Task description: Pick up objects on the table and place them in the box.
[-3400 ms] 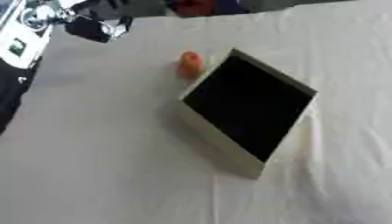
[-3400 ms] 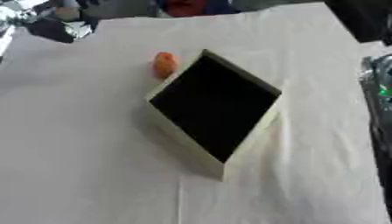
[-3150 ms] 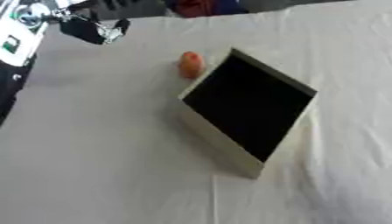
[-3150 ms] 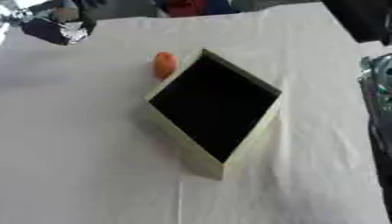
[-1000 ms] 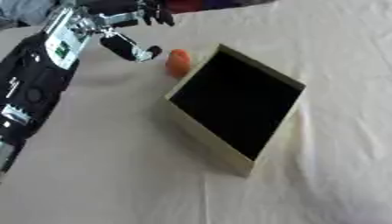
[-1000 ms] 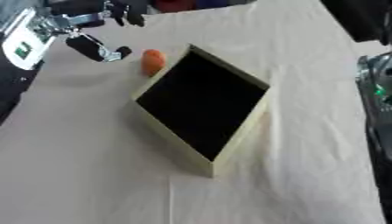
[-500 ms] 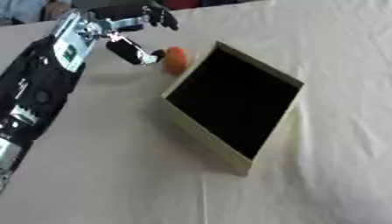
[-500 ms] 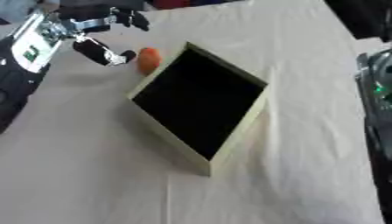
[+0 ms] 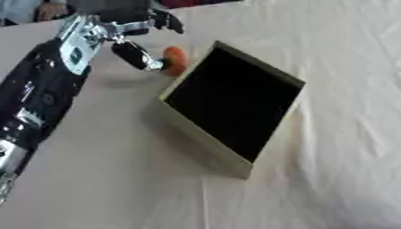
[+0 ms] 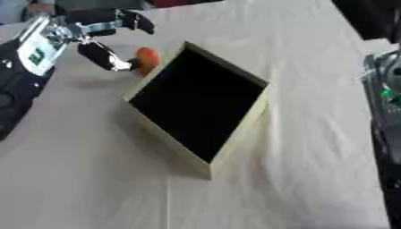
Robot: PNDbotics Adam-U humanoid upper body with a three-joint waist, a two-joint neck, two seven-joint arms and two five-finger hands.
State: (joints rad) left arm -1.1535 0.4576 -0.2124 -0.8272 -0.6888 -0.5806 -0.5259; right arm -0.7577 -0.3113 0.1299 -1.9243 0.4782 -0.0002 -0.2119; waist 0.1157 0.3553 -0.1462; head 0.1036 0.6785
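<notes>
Left hand (image 9: 129,38) up at the far left of the table (image 9: 102,179), reaching in from the left edge. Fingers spread and straight-ish, thumb dropped low, nothing caught between them. Open, then. Thumb tip right beside the orange object (image 9: 175,60), touching or a hair off; cannot tell which.

Orange object small and rounded, sitting on the cloth just beside the far corner of the box (image 9: 235,167). Not in the box. Box tan-walled, dark inside, lying askew on the table, nothing visible in it.

Right hand only at the right edge of the right eye view.

Looks like the approach to the grasp, task barely begun by the lie of things.

Now the risks. Round shape, so a nudge from that low thumb likely to roll it, and rolling toward the box wall means wedging tight against the corner, with little room left for fingers on that side. Rolling the other way means chasing it across the cloth. Closing too early or off-centre likely to squirt it out sideways. Box wall close enough that upper fingers could clip the rim on the way down and shove the box askew. Cloth wrinkled too, so possible drag on anything pushed.
</notes>
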